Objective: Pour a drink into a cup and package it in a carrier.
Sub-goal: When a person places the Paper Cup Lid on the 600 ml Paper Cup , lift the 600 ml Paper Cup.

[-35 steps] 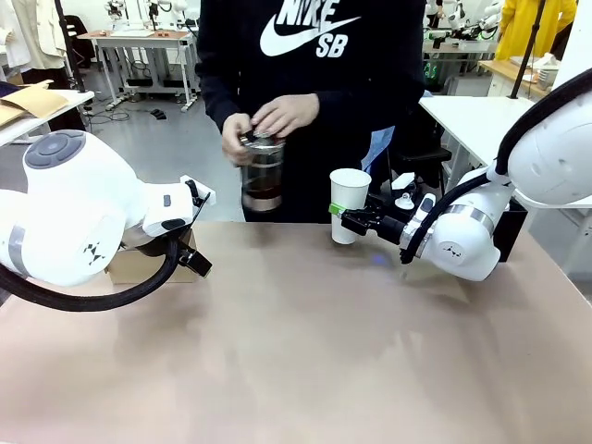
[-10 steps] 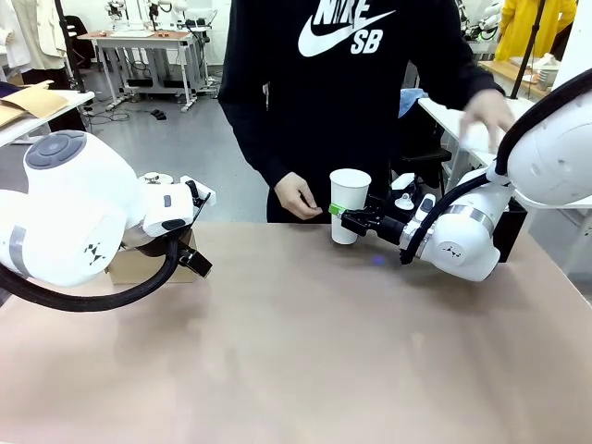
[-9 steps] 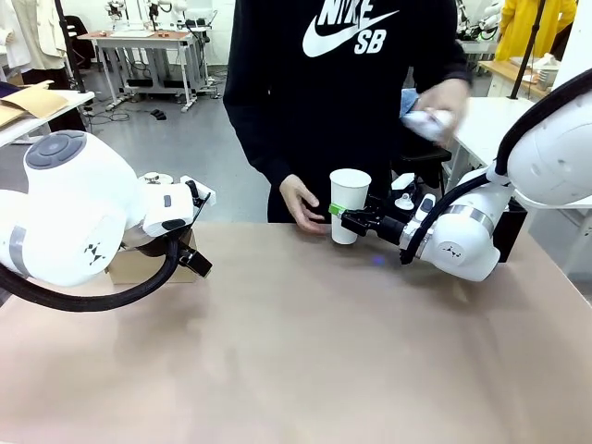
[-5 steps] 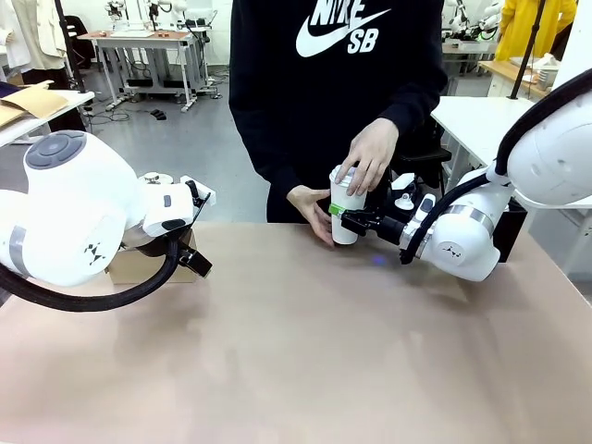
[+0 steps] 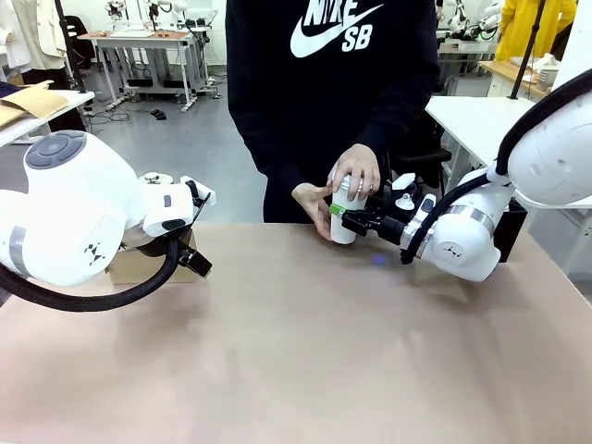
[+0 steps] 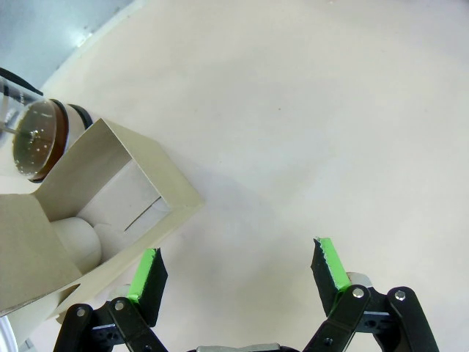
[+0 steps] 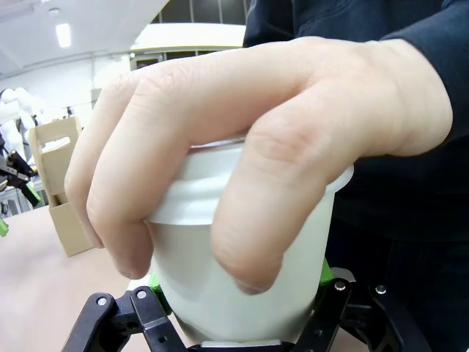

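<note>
Person's hand (image 5: 355,172) has come down over the white cup (image 5: 342,228) pinched in the right pincer (image 5: 342,212); left pincer (image 6: 238,265) spread.

Tan tabletop (image 5: 305,351) in the foreground, matte, evenly lit from above. Beyond it, smooth grey floor (image 5: 176,139) with a faint sheen. Far back on the left, a metal-legged workbench (image 5: 139,42) with clutter on top. Nearer on the left, a white table edge (image 5: 37,118) carrying flat brown cardboard (image 5: 28,100), a thin black pole (image 5: 65,42) just behind. On the right, another white table (image 5: 472,116). Overhead in the right wrist view, a bright strip light (image 7: 64,34) on a pale ceiling.
</note>
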### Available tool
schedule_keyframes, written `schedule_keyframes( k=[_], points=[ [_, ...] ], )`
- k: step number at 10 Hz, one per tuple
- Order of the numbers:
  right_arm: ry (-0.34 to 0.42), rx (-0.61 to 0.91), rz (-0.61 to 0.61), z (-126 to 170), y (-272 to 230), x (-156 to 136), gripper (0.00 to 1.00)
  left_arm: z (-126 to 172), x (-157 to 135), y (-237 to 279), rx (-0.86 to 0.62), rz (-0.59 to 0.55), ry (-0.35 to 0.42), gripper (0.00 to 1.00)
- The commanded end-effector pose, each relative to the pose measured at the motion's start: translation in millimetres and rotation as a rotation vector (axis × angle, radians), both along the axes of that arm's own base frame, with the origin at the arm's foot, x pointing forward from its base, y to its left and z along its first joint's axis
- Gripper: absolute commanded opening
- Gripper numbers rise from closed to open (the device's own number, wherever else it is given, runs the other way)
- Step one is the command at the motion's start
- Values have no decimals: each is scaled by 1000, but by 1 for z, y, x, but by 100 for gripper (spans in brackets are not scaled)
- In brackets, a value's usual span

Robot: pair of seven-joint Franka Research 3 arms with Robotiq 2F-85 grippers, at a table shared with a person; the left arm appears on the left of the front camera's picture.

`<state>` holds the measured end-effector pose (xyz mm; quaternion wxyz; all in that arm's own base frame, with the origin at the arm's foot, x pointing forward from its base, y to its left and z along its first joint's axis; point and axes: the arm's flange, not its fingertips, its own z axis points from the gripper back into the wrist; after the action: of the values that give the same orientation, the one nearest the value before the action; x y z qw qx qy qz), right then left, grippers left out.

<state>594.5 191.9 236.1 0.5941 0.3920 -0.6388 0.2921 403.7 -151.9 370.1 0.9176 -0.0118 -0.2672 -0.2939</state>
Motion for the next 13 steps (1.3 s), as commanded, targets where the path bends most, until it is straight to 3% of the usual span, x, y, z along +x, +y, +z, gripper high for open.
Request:
schedule_keyframes(
  k=[1,13],
  points=[
    [-10,2,8,3,4,-1,80,0,0,0,-2,0,0,100],
    [-10,2,8,3,4,-1,80,0,0,0,-2,0,0,100]
  ],
)
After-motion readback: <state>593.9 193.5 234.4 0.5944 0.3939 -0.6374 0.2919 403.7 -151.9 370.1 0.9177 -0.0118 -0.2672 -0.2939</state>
